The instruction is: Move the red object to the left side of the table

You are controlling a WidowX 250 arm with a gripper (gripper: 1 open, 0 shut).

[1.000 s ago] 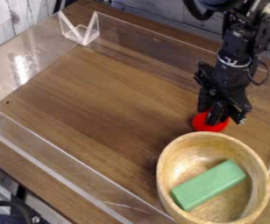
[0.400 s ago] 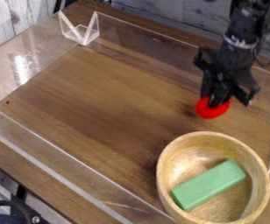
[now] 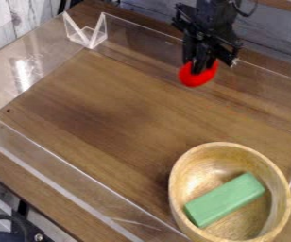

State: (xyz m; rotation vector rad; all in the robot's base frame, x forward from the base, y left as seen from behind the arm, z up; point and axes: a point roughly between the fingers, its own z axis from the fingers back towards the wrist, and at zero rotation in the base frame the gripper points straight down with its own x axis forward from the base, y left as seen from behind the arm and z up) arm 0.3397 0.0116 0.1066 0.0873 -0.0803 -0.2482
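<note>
While clenched on the red toy fruit (image 3: pixel 195 75), end effector (image 3: pixel 204 64) pointing straight down, fruit right beneath its fingertips, off the counter (image 3: pixel 97 113); bare left side lying further leftward.

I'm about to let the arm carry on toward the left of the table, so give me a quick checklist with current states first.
1. Gripper closed on the red object: ok, the fingers pinch its top.
2. Red object clear of the table: cannot tell from this one view, though it looks lifted.
3. Path to the left free: ok, bare wood all the way.
4. Wooden bowl and green block out of the way: ok, they sit at the near right.
5. Red object at the left side: not ok, not yet.
</note>
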